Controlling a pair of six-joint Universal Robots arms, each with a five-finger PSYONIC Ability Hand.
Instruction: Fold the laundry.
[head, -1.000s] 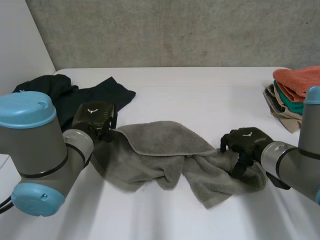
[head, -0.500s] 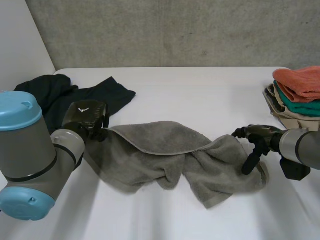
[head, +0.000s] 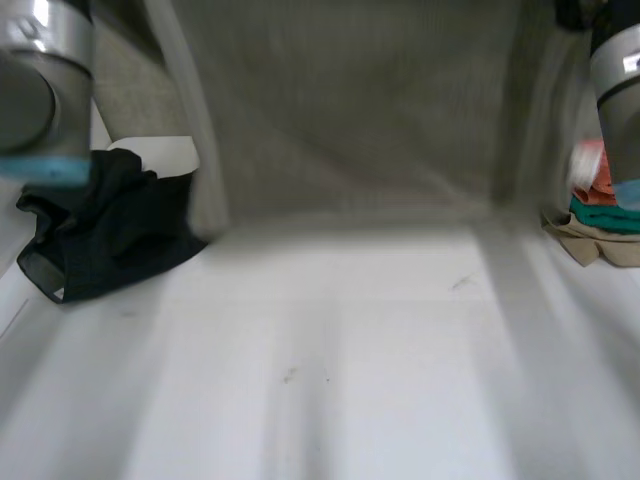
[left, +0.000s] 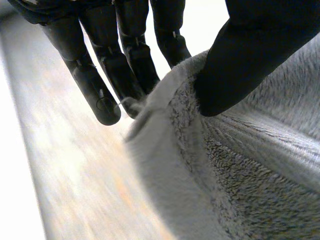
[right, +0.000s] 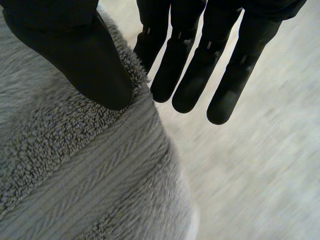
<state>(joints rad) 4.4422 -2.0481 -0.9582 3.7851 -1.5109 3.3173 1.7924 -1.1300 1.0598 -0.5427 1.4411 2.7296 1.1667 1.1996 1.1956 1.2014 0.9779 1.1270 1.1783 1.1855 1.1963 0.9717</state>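
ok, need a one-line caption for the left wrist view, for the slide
Left hand pinching the edge of a grey terry towel between thumb and straight fingers.

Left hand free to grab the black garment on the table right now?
Probably not yet. The left hand is pinching the hanging grey terry towel at its edge. The black crumpled garment lies uncovered on the white table, so only the towel grip blocks it.

The white table (head: 330, 380) lies bare across its near and middle stretch, free to reach across. Beyond it the grey towel (head: 350, 110) hangs spread like a curtain, blocking the far side. A black garment (head: 100, 230) crowds the left edge, and a stack of folded clothes (head: 600, 215) the right.
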